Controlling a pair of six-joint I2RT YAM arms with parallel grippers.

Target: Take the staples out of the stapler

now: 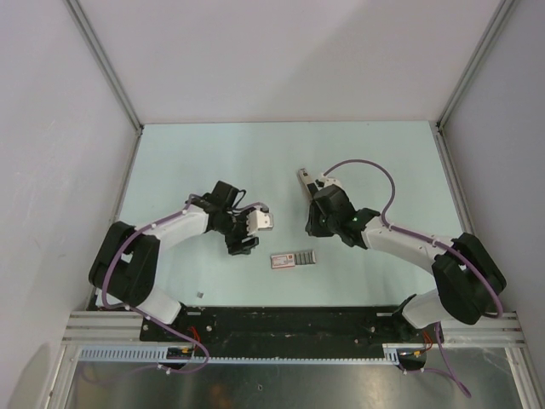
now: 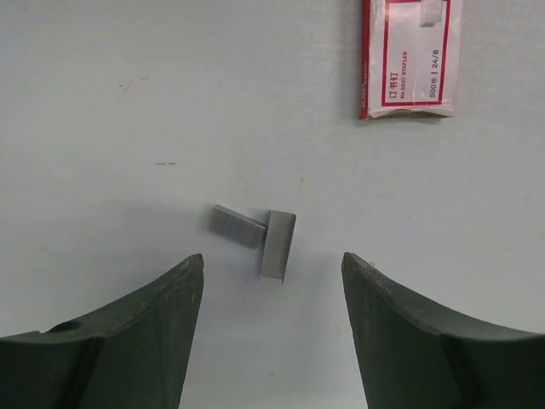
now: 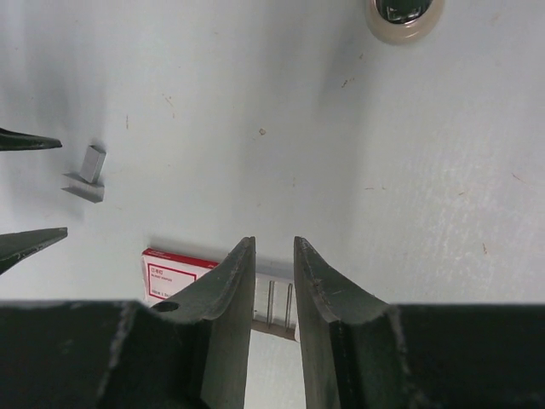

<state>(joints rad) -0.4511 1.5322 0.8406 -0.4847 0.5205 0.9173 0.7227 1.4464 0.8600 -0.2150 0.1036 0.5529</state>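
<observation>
The staples (image 2: 255, 234) are two short grey strips lying on the table, touching in an L shape; they also show in the right wrist view (image 3: 89, 175). My left gripper (image 2: 272, 260) is open and empty, pointing down, with its fingertips just short of the strips on either side. In the top view it (image 1: 242, 244) hangs left of centre. The stapler (image 1: 302, 181) is a narrow pale-and-dark bar behind my right wrist. My right gripper (image 3: 274, 243) is empty, its jaws a narrow gap apart, above the staple box; in the top view it (image 1: 312, 223) is right of centre.
A red-and-white staple box (image 1: 294, 258) with a grey ribbed section lies near the front centre; it also shows in the left wrist view (image 2: 411, 55) and under my right fingers (image 3: 174, 273). A pale round thing with a dark centre (image 3: 406, 13) sits at the right wrist view's top edge.
</observation>
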